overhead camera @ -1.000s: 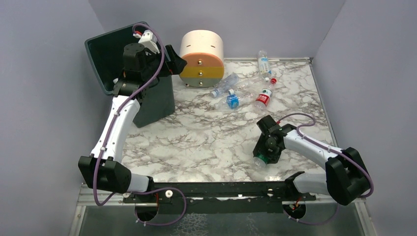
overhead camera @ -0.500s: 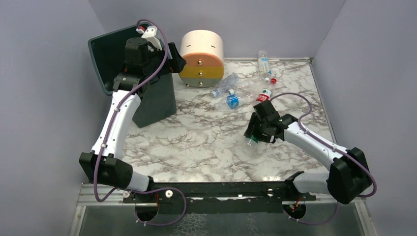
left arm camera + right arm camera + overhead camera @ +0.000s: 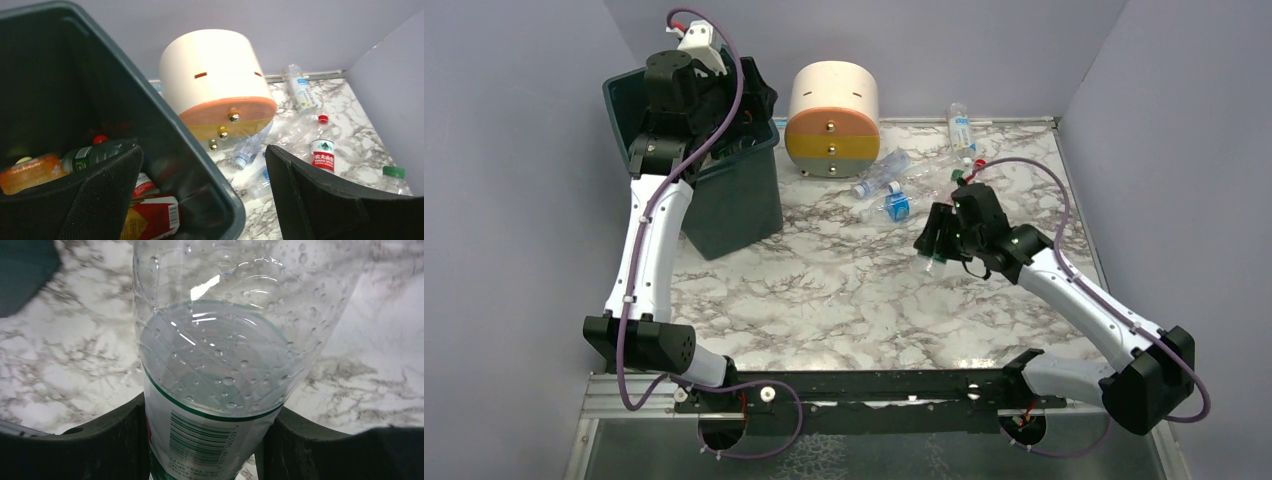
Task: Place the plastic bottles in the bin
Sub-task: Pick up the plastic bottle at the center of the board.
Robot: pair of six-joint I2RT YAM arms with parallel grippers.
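- Right gripper (image 3: 210, 440): fingers pinch the labelled body of a clear bottle (image 3: 220, 355); the green-edged label with a barcode sits between the fingers, and droplets cling inside the bottle wall
- Below the held bottle: marble table (image 3: 824, 290)
- Just beyond the right gripper, toward the far wall: loose bottles lying on the marble, among them a red-label bottle (image 3: 322, 150) and a blue-label bottle (image 3: 302, 92)
- Well apart to the right gripper's left: bin (image 3: 739, 205), with the round drawer unit (image 3: 832, 120) just beside it; bare marble lies between gripper and bin
- Left gripper (image 3: 200, 195): fingers spread wide, nothing between them; one finger hangs over the bin opening, the other outside the rim
- Below the left gripper, inside the bin: an orange bottle (image 3: 30, 172), a dark bottle with red cap (image 3: 95, 152), and a red-labelled item (image 3: 150, 212)
- The left arm occupies the space above the bin mouth
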